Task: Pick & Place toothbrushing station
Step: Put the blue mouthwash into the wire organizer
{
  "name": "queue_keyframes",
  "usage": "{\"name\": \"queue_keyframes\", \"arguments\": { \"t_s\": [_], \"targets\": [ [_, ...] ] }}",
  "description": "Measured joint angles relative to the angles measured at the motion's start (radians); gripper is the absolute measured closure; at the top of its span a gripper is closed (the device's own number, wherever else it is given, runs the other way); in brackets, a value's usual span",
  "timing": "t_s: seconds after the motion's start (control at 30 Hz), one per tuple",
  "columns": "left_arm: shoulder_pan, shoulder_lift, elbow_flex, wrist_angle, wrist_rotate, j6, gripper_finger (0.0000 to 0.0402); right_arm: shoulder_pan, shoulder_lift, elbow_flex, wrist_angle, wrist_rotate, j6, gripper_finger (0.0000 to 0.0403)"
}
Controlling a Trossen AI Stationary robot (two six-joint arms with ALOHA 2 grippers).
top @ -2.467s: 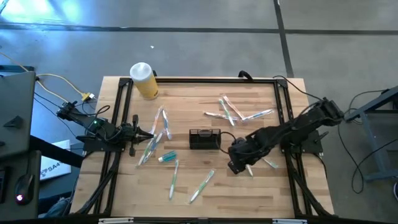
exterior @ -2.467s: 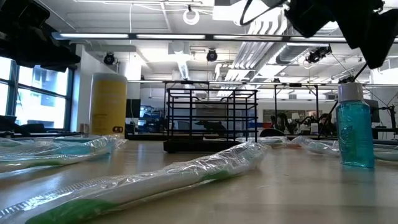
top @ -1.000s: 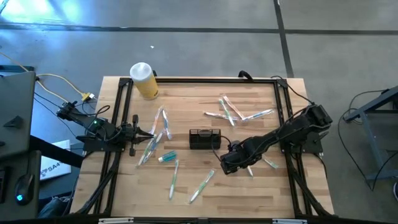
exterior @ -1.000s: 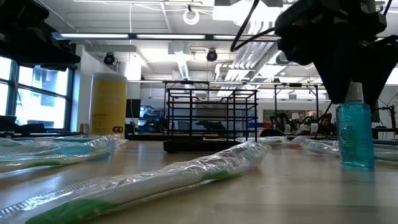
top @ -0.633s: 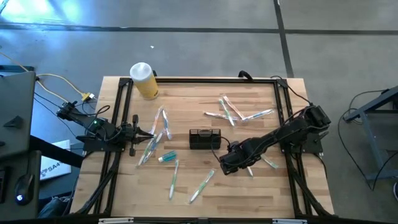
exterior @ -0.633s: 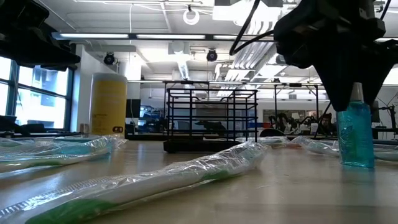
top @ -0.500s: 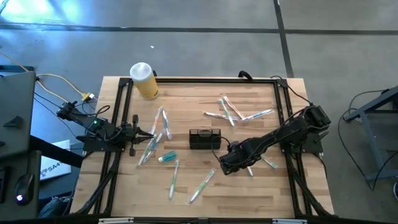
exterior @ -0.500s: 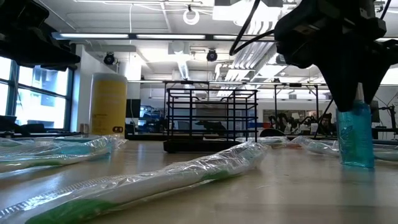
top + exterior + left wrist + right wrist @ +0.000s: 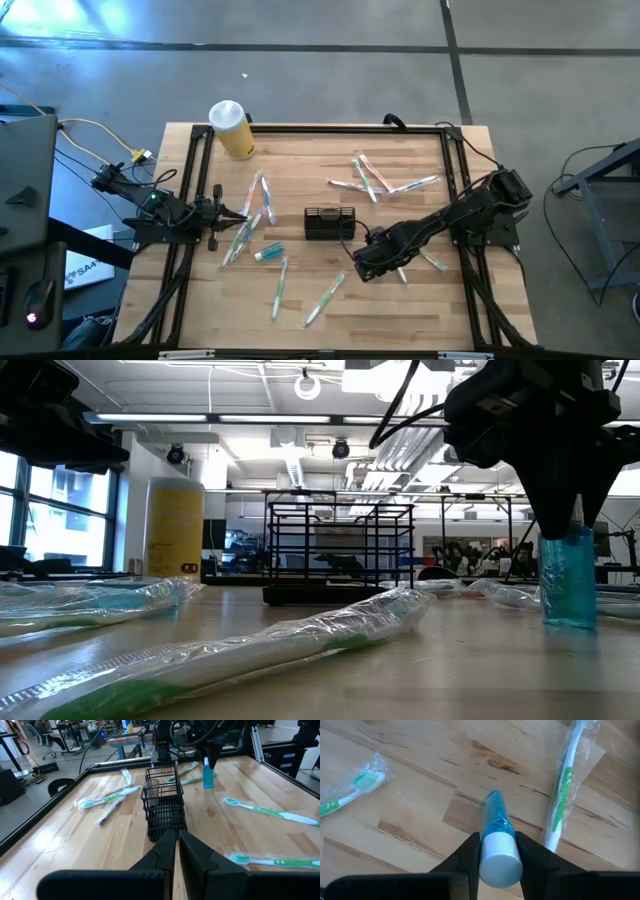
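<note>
The toothbrushing station, a black mesh caddy [image 9: 329, 223] [image 9: 162, 805], stands on its base at the table's middle, with no gripper on it. Just right of it and nearer the front, my right gripper [image 9: 362, 262] [image 9: 497, 839] is shut on a small blue bottle [image 9: 568, 575] [image 9: 208, 772] with a white cap; in the high view the gripper hides the bottle. My left gripper [image 9: 243, 215] [image 9: 177, 845] rests shut at the table's left side, pointing at the caddy and holding nothing. My right gripper pinches the bottle's white cap [image 9: 501, 860] between its two fingers [image 9: 468, 854], one on each side. The fingers come from above, pointing down. The bottle stands upright below them, and its base [image 9: 570, 618] seems to rest on the table.
Several wrapped toothbrushes lie about: left of the caddy [image 9: 250, 215], at the far right [image 9: 380, 180] and near the front [image 9: 325, 297]. A small teal tube [image 9: 267, 254] lies left of centre. A yellow cylinder with a white lid [image 9: 232, 128] stands at the far left corner.
My right gripper has come down a little over the upright blue bottle and shut on its cap, which the fingers now hide in the low view. The bottle still stands on the table.
</note>
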Motion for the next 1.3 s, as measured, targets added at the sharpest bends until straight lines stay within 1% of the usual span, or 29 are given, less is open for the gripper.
{"name": "queue_keyframes", "arguments": {
  "t_s": [0.33, 0.47, 0.6, 0.77, 0.9, 1.07, 1.17, 1.3],
  "targets": [
    [0.0, 0.0, 0.0, 0.0, 0.0, 0.0, 0.0382, -0.021, -0.037, 0.009, 0.016, -0.061, 0.007, 0.0316],
    [0.0, 0.0, 0.0, 0.0, 0.0, 0.0, 0.0382, -0.036, -0.063, 0.057, 0.017, -0.049, 0.004, 0.0316],
    [0.0, 0.0, 0.0, 0.0, 0.0, 0.0, 0.0382, -0.062, -0.065, 0.156, -0.011, -0.016, -0.039, 0.0316],
    [0.0, 0.0, 0.0, -0.001, 0.0, 0.0, 0.0382, -0.105, -0.066, 0.286, -0.014, 0.054, -0.137, 0.0316],
    [0.0, 0.0, 0.0, -0.001, 0.0, 0.0, 0.0382, -0.149, -0.066, 0.353, -0.017, 0.095, -0.233, 0.0316],
    [0.0, 0.0, 0.0, -0.001, 0.0, 0.0, 0.0382, -0.208, -0.066, 0.368, -0.019, 0.1, -0.377, 0.0316],
    [0.0, 0.0, 0.0, -0.002, 0.0, 0.0, 0.0382, -0.239, -0.065, 0.368, -0.015, 0.098, -0.491, 0.0316],
    [0.0, 0.0, 0.0, -0.001, 0.0, -0.001, 0.0382, -0.264, -0.065, 0.368, 0.012, 0.091, -0.711, 0.0316]
  ]
}}
